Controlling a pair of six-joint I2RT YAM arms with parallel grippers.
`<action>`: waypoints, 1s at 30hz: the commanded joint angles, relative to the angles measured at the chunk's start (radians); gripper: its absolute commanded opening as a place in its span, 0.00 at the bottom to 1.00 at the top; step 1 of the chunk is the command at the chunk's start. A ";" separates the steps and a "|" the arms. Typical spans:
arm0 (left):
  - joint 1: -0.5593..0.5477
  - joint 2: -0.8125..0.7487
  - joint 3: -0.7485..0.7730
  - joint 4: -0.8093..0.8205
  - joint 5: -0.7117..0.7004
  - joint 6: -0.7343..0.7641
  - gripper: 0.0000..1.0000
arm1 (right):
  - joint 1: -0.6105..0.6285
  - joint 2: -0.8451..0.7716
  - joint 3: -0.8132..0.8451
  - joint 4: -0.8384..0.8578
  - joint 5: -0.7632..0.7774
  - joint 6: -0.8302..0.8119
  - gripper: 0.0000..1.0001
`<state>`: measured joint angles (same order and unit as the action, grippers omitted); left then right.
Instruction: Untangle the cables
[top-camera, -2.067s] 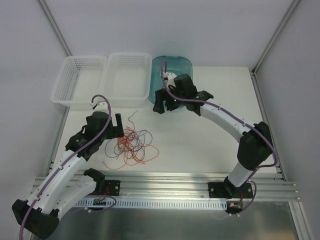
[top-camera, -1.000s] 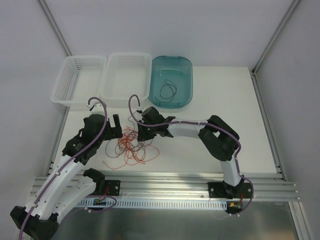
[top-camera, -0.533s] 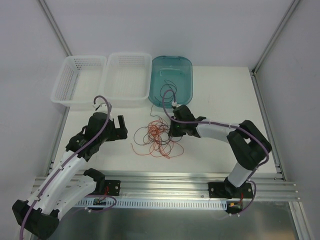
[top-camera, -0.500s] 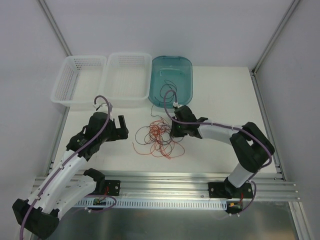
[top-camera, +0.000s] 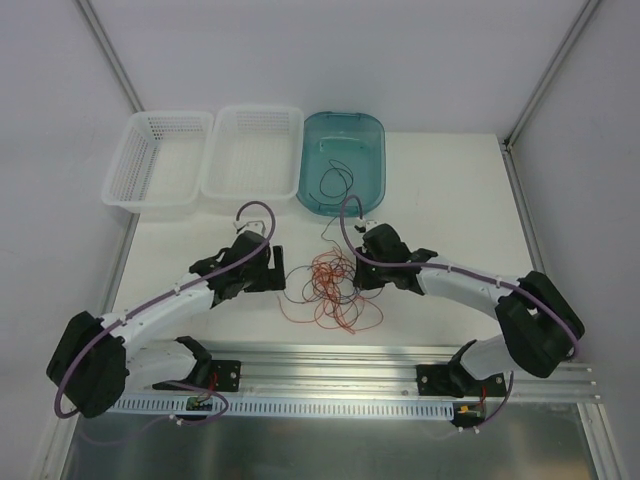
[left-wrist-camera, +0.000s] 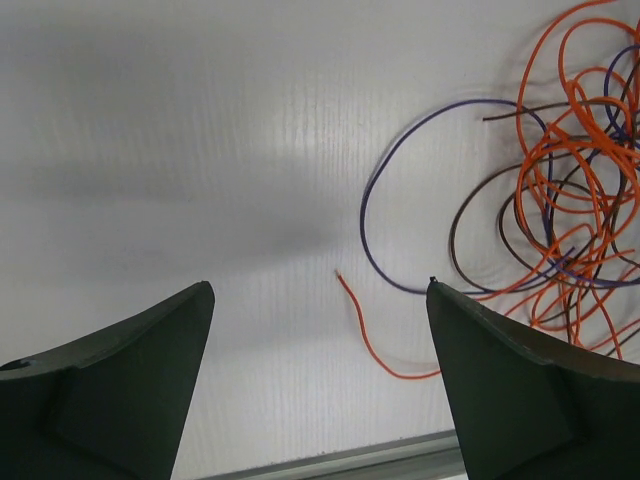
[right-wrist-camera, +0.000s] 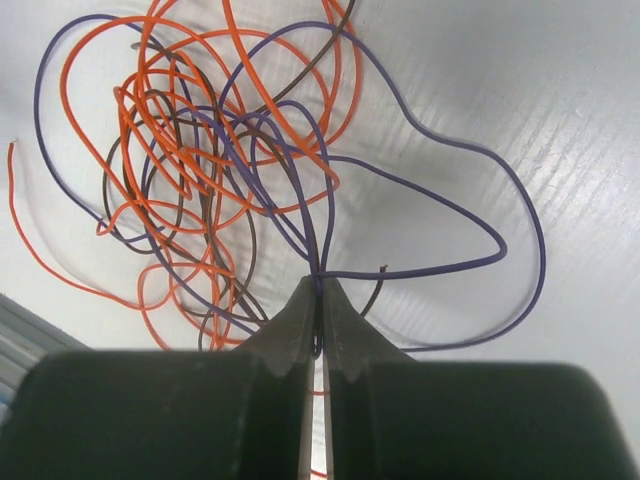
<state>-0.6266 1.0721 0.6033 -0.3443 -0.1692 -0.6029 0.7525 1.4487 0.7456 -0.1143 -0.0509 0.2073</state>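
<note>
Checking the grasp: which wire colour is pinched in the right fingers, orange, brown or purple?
The purple wire: its wide loop runs straight into the shut right fingers, while the orange-and-brown tangle lies beyond their tips.

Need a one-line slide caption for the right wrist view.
Right pincer shut on a purple wire at the edge of the tangled cables, orange, brown and purple.
</note>
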 joint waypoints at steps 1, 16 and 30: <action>-0.018 0.077 0.053 0.190 -0.064 0.054 0.87 | 0.005 -0.065 0.000 -0.039 -0.012 -0.077 0.01; -0.047 0.365 0.113 0.479 0.264 0.512 0.60 | 0.007 -0.113 -0.026 -0.025 -0.066 -0.109 0.01; -0.047 0.466 0.154 0.461 0.296 0.594 0.53 | 0.007 -0.123 -0.025 -0.025 -0.078 -0.111 0.01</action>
<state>-0.6678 1.5208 0.7204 0.1001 0.0845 -0.0566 0.7544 1.3525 0.7227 -0.1421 -0.1043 0.1108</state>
